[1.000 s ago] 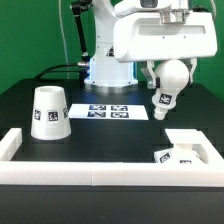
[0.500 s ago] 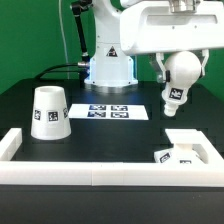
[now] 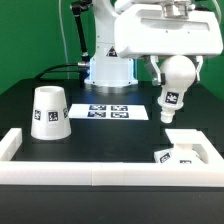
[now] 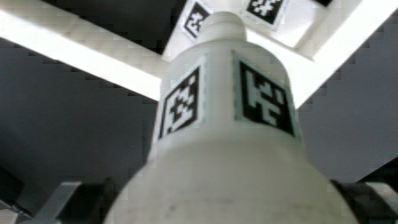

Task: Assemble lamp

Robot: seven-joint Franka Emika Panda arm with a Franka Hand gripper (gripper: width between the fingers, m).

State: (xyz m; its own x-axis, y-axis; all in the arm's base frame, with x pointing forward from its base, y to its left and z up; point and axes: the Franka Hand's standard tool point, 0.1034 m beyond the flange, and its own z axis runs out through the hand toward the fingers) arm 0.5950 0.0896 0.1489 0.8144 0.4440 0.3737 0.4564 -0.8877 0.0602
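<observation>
End effector (image 3: 175, 66) clamps bulb (image 3: 173, 80) in the air, neck tilted downward, tag showing. Base (image 3: 181, 150) in rail (image 3: 100, 172) corner, exterior view's right, apart from bulb. Shade (image 3: 48, 112) upright on tabletop (image 3: 110, 140), exterior view's left. Marker board (image 3: 108, 112) mid-tabletop.
</observation>
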